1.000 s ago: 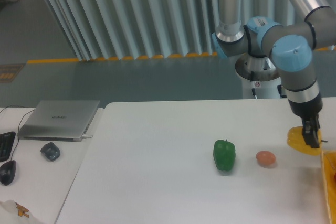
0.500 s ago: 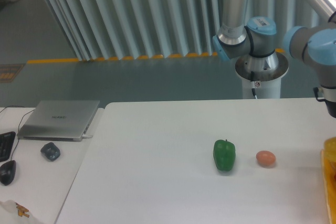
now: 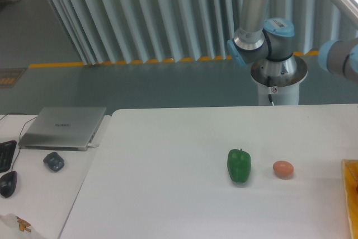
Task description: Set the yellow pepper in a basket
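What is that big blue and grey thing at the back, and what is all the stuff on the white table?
That is a robot arm, a machine that picks things up. One fixed camera looks at the table from the front. Its hand is out of the picture right now, so I cannot see what it holds. On the table are a green pepper and a small orange-pink egg-shaped thing. The yellow-orange edge on the far right is a basket. On the left are a laptop and a mouse.

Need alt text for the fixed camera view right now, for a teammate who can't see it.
A white table holds a green bell pepper and a small orange-pink egg-shaped object. A sliver of yellow-orange basket shows at the right edge; the gripper and yellow pepper are out of view.
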Controlling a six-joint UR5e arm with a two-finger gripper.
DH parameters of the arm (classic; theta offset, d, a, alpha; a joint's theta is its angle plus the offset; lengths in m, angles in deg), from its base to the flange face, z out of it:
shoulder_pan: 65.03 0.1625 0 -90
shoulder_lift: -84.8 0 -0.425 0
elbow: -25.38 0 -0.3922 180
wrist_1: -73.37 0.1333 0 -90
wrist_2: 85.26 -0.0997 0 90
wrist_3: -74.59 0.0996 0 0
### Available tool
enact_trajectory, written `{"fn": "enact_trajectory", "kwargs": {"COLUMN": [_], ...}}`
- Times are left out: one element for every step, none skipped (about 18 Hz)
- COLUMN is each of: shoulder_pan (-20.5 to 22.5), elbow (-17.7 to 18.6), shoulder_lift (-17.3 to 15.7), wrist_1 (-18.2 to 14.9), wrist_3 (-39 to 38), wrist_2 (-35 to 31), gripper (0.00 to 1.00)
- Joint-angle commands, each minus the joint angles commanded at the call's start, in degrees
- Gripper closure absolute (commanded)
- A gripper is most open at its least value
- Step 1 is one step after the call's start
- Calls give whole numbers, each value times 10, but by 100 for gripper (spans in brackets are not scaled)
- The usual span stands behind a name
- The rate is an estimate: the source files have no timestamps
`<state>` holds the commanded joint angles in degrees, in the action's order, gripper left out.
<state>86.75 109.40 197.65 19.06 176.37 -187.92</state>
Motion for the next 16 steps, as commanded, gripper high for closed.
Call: {"fn": "enact_trajectory", "kwargs": {"shoulder_pan": [7, 9, 11, 12, 16, 16, 17, 17, 17, 17, 17, 17, 18, 19, 19, 19], "elbow": [1, 1, 0, 1, 1, 0, 0, 1, 2, 2, 4, 4, 11, 12, 13, 13], "shoulder_lift": [-1, 0, 1, 2, 3, 5, 5, 5, 5, 5, 4, 4, 2, 1, 0, -1], "wrist_1": [1, 1, 2, 2, 3, 4, 8, 8, 8, 8, 8, 8, 9, 9, 9, 9], "wrist_3": [1, 1, 1, 1, 2, 1, 0, 0, 0, 0, 0, -1, -1, -3, -6, -10], "wrist_2": [0, 0, 0, 0, 1, 0, 0, 0, 1, 1, 3, 15, 31, 47, 59, 63], "gripper": [51, 49, 46, 38, 3, 0, 0, 0, 0, 0, 0, 0, 0, 0, 0, 0]}}
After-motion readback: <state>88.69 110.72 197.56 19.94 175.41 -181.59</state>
